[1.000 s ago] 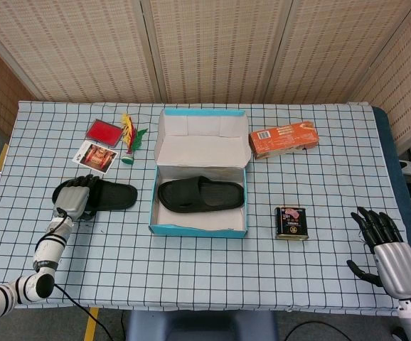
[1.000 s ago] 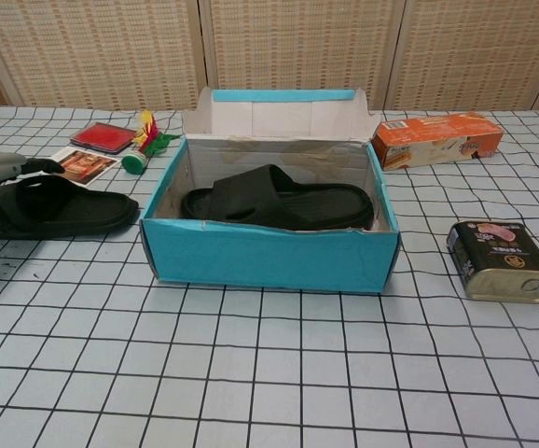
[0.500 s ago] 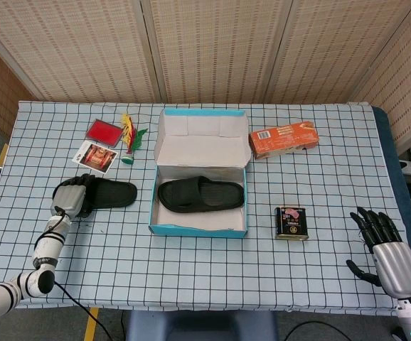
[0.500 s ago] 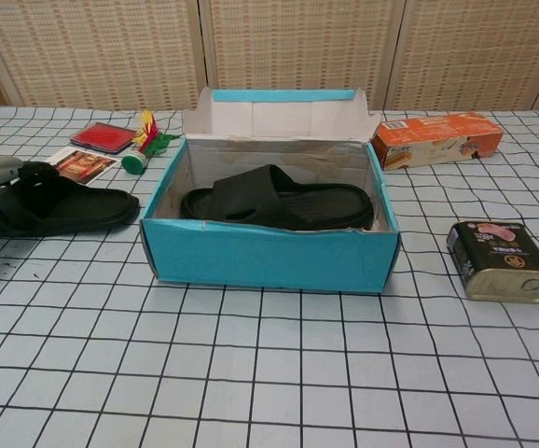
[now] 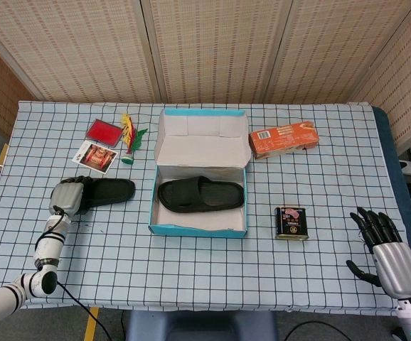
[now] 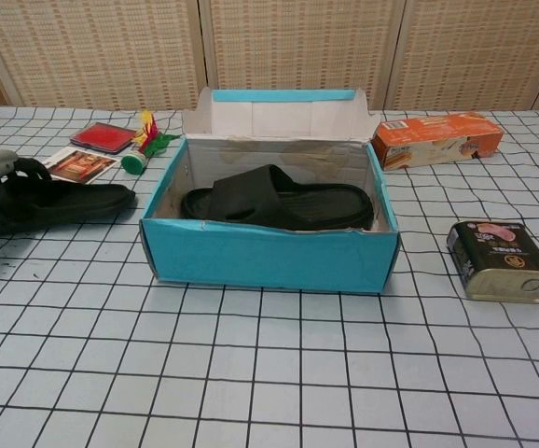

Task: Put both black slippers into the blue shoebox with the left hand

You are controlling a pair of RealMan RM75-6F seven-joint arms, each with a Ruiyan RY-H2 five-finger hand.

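My left hand [image 5: 69, 195] grips the strap end of the second black slipper [image 5: 106, 192]; the blue shoebox [image 5: 198, 229], holding the first slipper [image 5: 200, 195], sits to its right. My right hand [image 5: 387, 249] rests spread, holding nothing.

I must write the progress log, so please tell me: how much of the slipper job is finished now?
About half. Done: one black slipper lies inside the blue shoebox. In hand: the left hand grips the second slipper at its end, left of the box; in the chest view it looks tilted off the table. Left: carrying it over the box wall and letting go. The right hand rests open, far right.
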